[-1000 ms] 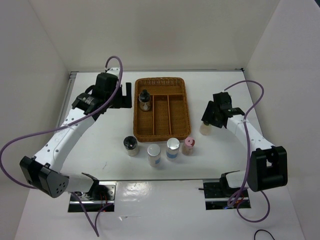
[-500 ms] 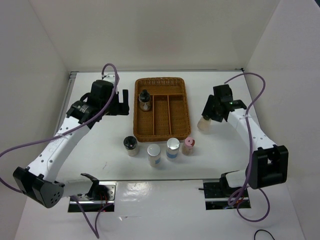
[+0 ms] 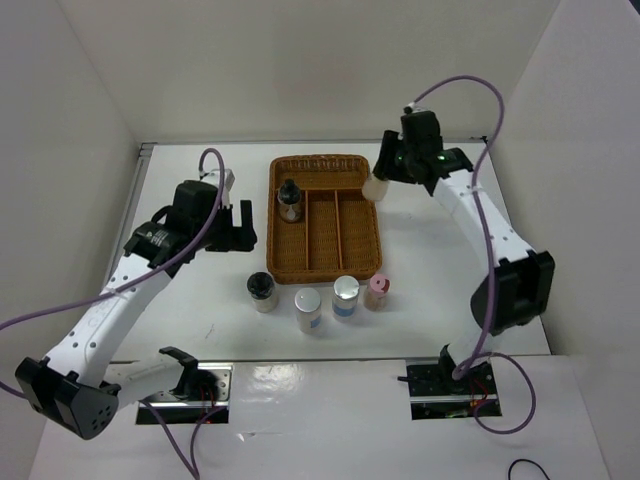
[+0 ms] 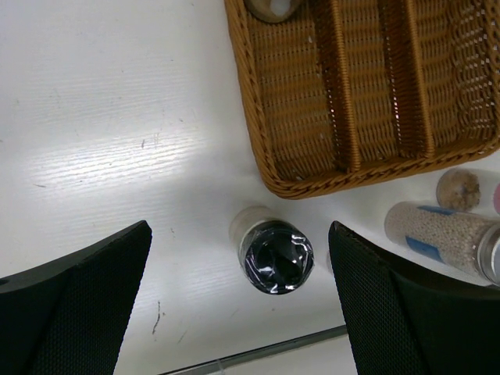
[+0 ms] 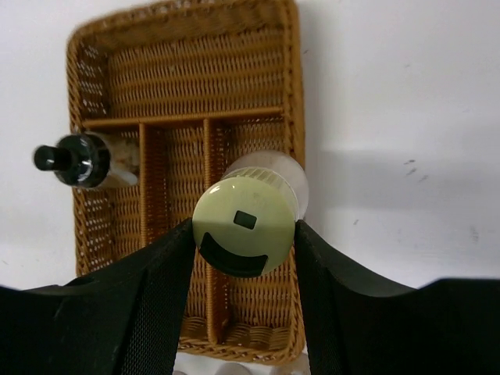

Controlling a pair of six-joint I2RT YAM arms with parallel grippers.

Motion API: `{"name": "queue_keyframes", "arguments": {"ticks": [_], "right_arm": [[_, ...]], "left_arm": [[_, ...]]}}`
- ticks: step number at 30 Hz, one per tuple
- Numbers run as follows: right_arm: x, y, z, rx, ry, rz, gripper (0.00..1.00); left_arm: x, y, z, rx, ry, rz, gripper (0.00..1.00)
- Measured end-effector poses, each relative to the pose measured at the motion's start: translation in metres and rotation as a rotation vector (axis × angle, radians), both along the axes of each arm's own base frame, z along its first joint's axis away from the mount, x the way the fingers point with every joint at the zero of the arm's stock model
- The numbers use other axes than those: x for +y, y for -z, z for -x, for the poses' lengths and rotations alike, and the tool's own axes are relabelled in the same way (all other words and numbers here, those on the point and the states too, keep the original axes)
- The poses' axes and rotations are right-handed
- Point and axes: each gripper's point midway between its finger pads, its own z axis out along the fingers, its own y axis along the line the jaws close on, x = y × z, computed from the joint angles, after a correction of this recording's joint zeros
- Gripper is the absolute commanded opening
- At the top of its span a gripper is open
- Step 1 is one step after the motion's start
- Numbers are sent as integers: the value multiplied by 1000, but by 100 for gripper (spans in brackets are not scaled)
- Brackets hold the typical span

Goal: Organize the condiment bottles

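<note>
The right jaws are clamped on the pale yellow-green-lidded clear shaker jar (image 5: 244, 223) and hold it in the air. Below them lies the brown wicker divided tray (image 5: 291, 94), its right rim roughly under the jar. The step looks like placing: the jar needs shifting inward over a compartment, lowering upright, then releasing. The left jaws stand spread and empty. The black-lidded glass jar (image 4: 275, 255) stands on the white bench (image 4: 117, 117) below and between them, seemingly the next pick.
</note>
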Motion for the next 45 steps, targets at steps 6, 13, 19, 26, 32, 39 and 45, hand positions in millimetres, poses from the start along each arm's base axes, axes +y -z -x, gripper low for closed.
{"name": "queue_keyframes", "arguments": {"ticks": [6,13,19,26,32,39,45], "right_arm": [[45,67,-29,124,-108,50,19],[75,95,-57,139,-161,103,19],[75,105,-59,144,-144,144,19],[72,110,-62,142,-130,178,28],[72,131,-66,170,-127,199,50],[69,142,-69,178,-115,221,95],[64,138,-72,160,-89,236,99]], "left_arm": [[-10,-7,12,-9,60,61,100],[-17,-8,17,-1,95,84,100],[-19,-5,20,11,105,82,100],[-21,0,20,24,111,70,100],[-21,23,22,98,109,20,100],[-34,40,36,161,169,-8,95],[-48,65,46,262,223,-74,88]]}}
